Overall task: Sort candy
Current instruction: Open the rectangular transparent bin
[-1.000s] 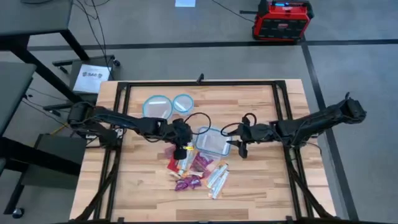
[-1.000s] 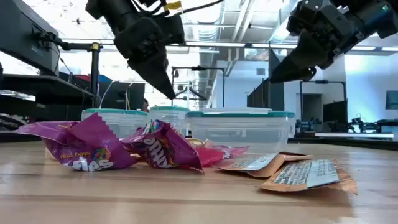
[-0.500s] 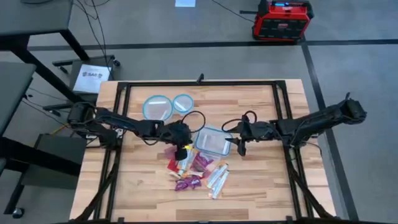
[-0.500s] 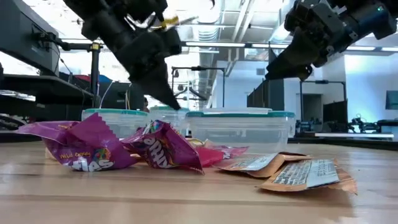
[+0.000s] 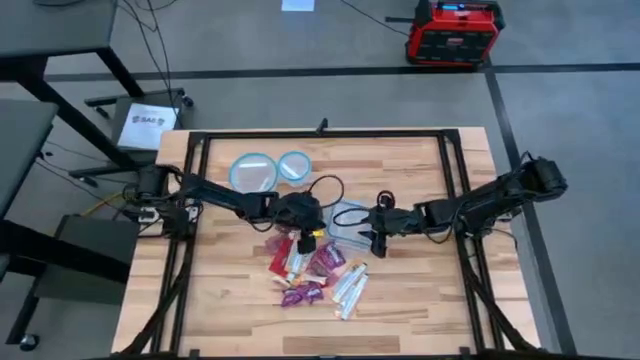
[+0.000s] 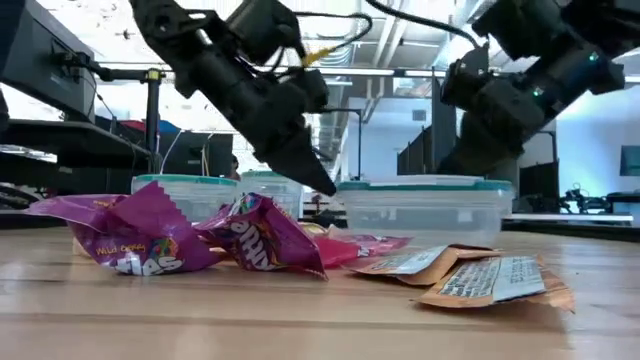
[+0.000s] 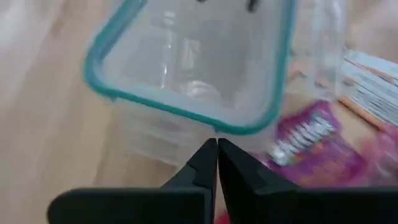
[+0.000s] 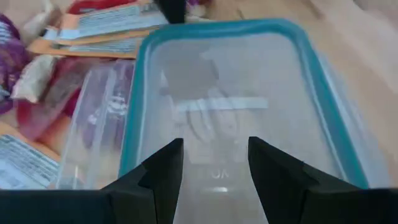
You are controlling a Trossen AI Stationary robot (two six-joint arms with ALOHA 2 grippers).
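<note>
The candy (image 5: 310,270) lies in a loose pile on the table's middle: purple and red packets (image 6: 140,240) and orange-white bar wrappers (image 6: 480,275). Just beyond it stands a clear rectangular container (image 5: 348,218) with a teal rim (image 7: 186,109). My left gripper (image 5: 313,238) is shut, its tip at the container's left end. My right gripper (image 5: 374,240) is open at the container's right end (image 8: 214,165), with nothing pinched between its fingers. My left gripper's shut fingertips (image 7: 217,152) meet the container's left end just under the teal rim (image 7: 214,129), also seen at the rim's corner (image 6: 340,186). The fingers slant down from the table's left side. The container stands upright on the table. My right gripper stands low over the rim: whether it touches cannot be told.
Two round teal-rimmed containers (image 5: 252,170) (image 5: 294,165) stand farther back on the left. A black frame (image 5: 320,135) runs around the tabletop. Bare wood lies along the near edge (image 5: 320,330) and on the far right.
My left gripper has moved down and toward the table's right edge, up to the rectangular container. My right gripper has come down and toward the left, onto the container's right end. The container has slid a little toward the right edge, staying upright.
</note>
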